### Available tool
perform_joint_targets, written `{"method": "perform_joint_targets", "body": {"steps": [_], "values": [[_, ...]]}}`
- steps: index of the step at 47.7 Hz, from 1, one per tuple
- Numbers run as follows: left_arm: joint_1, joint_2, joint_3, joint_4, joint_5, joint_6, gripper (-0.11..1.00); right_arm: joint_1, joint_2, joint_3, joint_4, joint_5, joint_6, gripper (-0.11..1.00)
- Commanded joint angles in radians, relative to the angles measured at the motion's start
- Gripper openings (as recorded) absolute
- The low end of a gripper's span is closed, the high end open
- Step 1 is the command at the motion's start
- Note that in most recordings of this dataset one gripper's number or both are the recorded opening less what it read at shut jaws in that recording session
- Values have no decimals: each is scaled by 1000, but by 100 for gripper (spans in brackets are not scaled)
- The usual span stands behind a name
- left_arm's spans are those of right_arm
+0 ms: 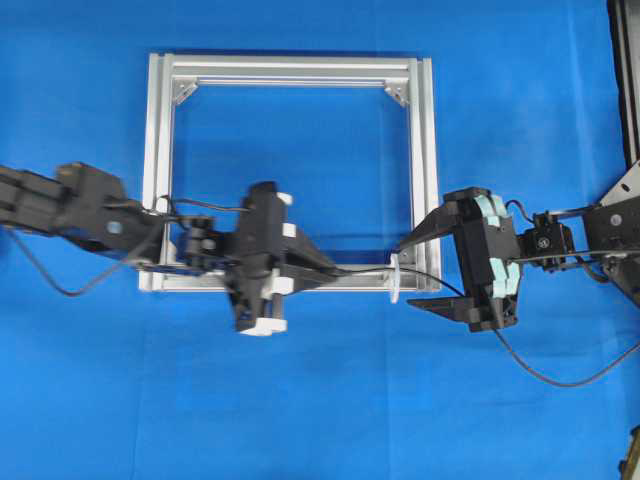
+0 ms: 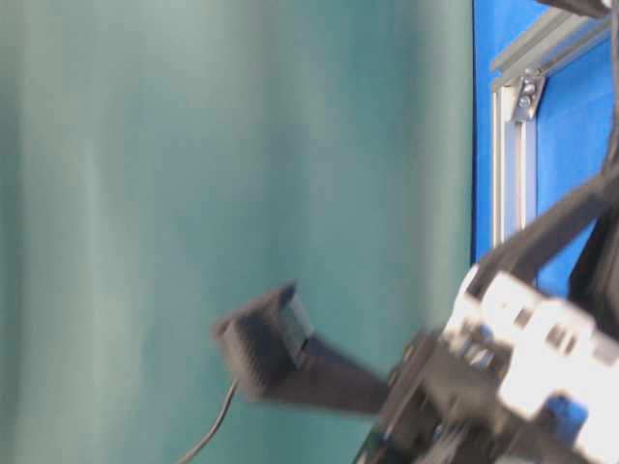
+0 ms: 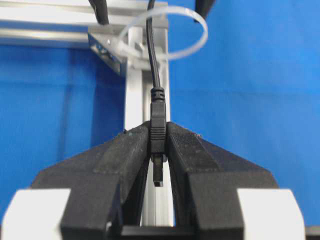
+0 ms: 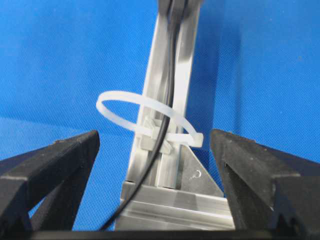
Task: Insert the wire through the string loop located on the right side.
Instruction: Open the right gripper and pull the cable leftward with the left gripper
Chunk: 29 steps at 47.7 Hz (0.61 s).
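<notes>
The wire (image 1: 365,269) is a thin black cable lying along the near rail of the silver frame (image 1: 160,150). My left gripper (image 1: 330,268) is shut on its dark plug (image 3: 158,130), whose metallic tip points back between the fingers. From the plug the wire (image 3: 155,65) runs through the white string loop (image 3: 195,30) at the frame's near right corner. In the right wrist view the wire (image 4: 170,75) passes inside the string loop (image 4: 115,102). My right gripper (image 1: 410,272) stands open just right of the loop (image 1: 397,278), one finger on each side of it, holding nothing.
Past the loop the wire trails under the right gripper and curves off across the blue table (image 1: 560,380). A silver corner bracket (image 4: 200,175) sits under the loop. The table-level view has a blurred black and white arm (image 2: 522,338) before the frame (image 2: 513,145).
</notes>
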Motion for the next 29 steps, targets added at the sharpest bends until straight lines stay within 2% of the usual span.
{"method": "perform_joint_targets", "body": {"steps": [1, 21, 29], "values": [[-8, -95, 63, 2, -9, -2, 8, -2, -8, -17, 2, -5, 0, 91], [-43, -373, 419, 2, -58, -31, 8, -2, -8, -21, 2, -3, 2, 91], [-63, -446, 522, 2, -61, -31, 8, -2, -14, -21, 2, -3, 3, 91]]}}
